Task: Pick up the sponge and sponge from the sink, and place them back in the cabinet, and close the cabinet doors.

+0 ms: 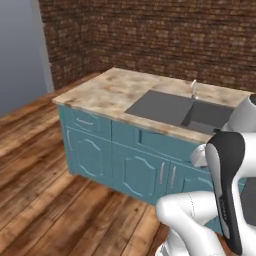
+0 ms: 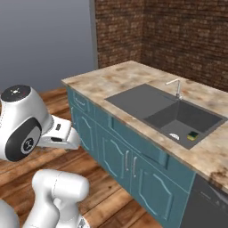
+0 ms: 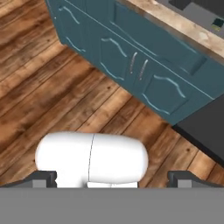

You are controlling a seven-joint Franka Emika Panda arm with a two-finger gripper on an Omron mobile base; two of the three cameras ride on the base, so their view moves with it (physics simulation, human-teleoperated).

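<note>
Hand (image 3: 112, 178): fingertips set wide apart at the bottom of the hand view, open and empty, pointed down at the floor and the cupboard fronts; judged a carry posture, with no reach begun

Floor (image 1: 45, 165): brown wood planks, running from the robot base to the foot of the island

Island fronts (image 2: 120, 156): low teal doors and drawers with slim silver handles, all shut as far as can be seen; a black appliance panel (image 2: 207, 207) adjoins them at the far right

Surface (image 1: 105, 92): tan marble top on the island, framing the sink

Sink (image 2: 153, 107): wide dark grey unit, flat drainer to the left, deeper basin to the right, round white drain (image 2: 175, 136) in the basin floor, small silver faucet (image 2: 177, 87) at the back rim

Sponge (image 2: 193, 136): yellow block with dark green face, lying on the basin floor just beside the drain, near the front right corner; well apart from the hand. A second sponge cannot be made out from here; it may be hidden by the basin wall

Room: dark red brick wall (image 1: 165, 35) behind the island, plain grey wall (image 2: 44, 40) to the left

Status: judged the opening stage, nothing yet collected
</note>
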